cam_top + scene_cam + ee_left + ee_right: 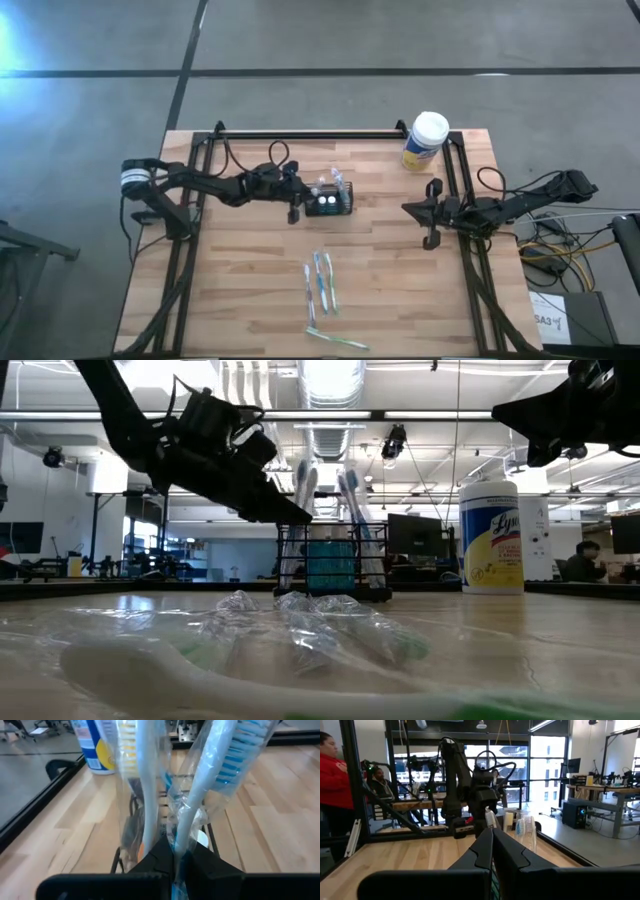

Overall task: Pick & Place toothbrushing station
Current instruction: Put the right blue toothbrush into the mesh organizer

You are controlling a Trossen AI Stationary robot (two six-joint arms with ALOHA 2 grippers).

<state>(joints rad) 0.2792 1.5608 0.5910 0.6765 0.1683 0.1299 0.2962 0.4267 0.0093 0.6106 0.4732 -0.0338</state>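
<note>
The toothbrushing station (331, 203) stands upright near the middle of the desk, a little toward its far edge, its long axis running left to right — three wrapped toothbrushes (200, 795) stick up out of it. The left gripper (294, 207) hangs just beside the caddy's left end, fingers pinched on one wrapped brush, while the right gripper (430, 213) waits near the right edge, pressed together on nothing. Three more wrapped toothbrushes (320, 283) lie toward the near edge (a fourth (336, 340) lies crosswise at that edge), and a yellow wipes canister (425, 141) stands at the far right corner.
</note>
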